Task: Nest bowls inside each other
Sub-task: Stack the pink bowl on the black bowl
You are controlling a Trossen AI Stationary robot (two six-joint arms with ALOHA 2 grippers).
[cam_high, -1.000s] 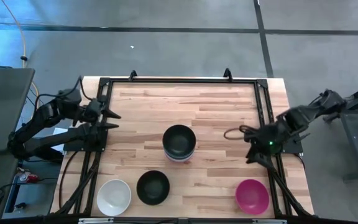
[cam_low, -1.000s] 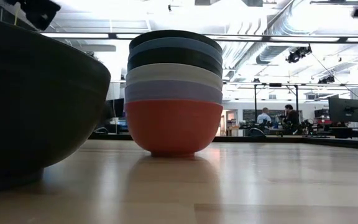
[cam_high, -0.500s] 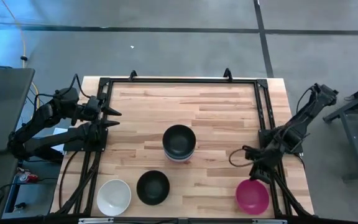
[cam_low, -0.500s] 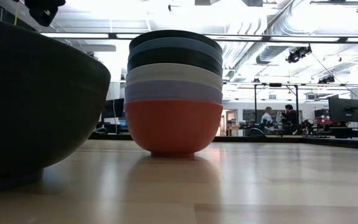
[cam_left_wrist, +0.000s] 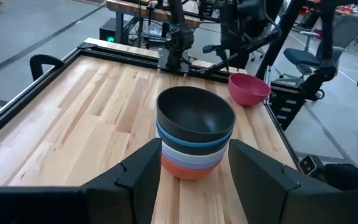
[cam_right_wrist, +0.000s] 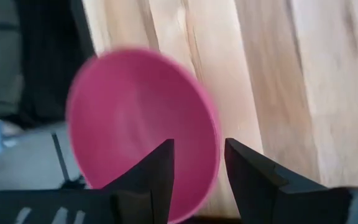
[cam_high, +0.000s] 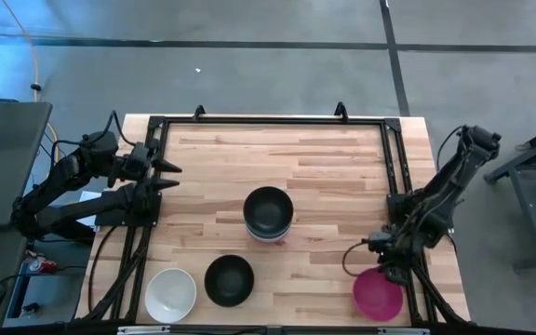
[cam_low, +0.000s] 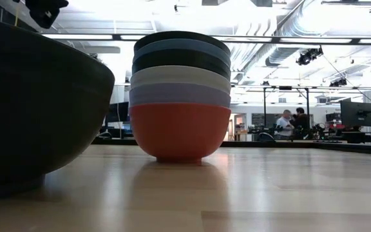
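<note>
So, six-bowl stack [cam_high: 269,213] mid-desk, black on top, red at base. Left loose along near edge: white bowl [cam_high: 171,294], black bowl [cam_high: 229,279], magenta bowl [cam_high: 378,292]. Right end effector [cam_high: 386,265] over magenta rim, fingers apart, empty (grab looks next). Left end effector [cam_high: 167,177] parked far-left, released.

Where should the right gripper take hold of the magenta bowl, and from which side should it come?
Grip the rim, probably from above. The magenta bowl sits upright and alone, its thin edge free all around. The right gripper is open just over its far rim, so one finger could go inside the wall and one outside.
</note>
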